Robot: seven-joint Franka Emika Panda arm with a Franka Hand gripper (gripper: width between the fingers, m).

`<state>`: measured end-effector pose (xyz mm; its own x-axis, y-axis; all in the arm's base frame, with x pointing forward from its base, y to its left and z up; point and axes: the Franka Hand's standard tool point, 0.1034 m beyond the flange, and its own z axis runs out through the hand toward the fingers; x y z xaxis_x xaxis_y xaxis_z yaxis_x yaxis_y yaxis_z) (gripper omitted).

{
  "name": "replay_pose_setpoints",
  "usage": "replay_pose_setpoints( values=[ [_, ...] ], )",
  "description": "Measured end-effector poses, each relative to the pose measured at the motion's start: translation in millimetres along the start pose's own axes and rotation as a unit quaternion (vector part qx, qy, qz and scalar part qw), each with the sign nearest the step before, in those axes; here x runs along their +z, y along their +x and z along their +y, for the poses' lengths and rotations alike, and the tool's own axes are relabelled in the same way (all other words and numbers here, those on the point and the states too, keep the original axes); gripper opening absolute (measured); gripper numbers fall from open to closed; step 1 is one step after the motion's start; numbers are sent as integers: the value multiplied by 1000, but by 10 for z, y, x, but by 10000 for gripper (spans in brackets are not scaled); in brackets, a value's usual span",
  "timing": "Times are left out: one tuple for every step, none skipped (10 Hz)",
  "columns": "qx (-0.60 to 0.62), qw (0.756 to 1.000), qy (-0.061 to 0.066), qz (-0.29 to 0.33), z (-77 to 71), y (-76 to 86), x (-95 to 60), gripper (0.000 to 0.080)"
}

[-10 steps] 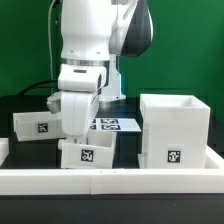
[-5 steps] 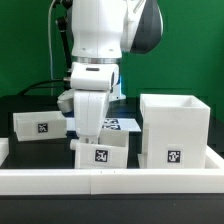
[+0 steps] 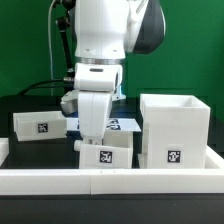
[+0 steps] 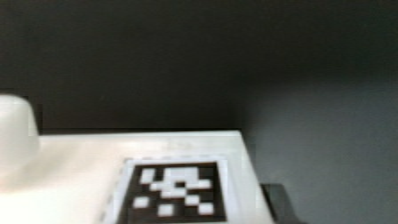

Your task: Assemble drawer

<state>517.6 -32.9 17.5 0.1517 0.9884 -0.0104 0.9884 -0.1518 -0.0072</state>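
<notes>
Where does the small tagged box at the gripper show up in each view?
Exterior view: small box low centre, under the gripper, on the exterior view's left of the big open box.
Wrist view: probably the small box again, seen close up as a white surface carrying a tag; not certain.
Shared landmark: the black tabletop.

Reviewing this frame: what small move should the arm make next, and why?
Probably slide the small tagged box a little toward the exterior view's right, up to the large open box. The pincer is down at the small box's rim, and a narrow gap seems to separate the two boxes. It most likely grips the small box's wall.
</notes>
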Motion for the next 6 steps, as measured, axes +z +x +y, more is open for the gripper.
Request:
replay_pose_setpoints(
  values=[
    [3,1000,2,0,26,29,-5,41],
    [5,1000,-2,1,53,39,-10,41],
    [6,1000,-8,2,57,29,-9,41],
    [6,1000,-6,2,46,26,3,41],
    [6,1000,-5,2,43,30,11,41],
    [3,1000,-3,2,31,63,34,41]
  ],
)
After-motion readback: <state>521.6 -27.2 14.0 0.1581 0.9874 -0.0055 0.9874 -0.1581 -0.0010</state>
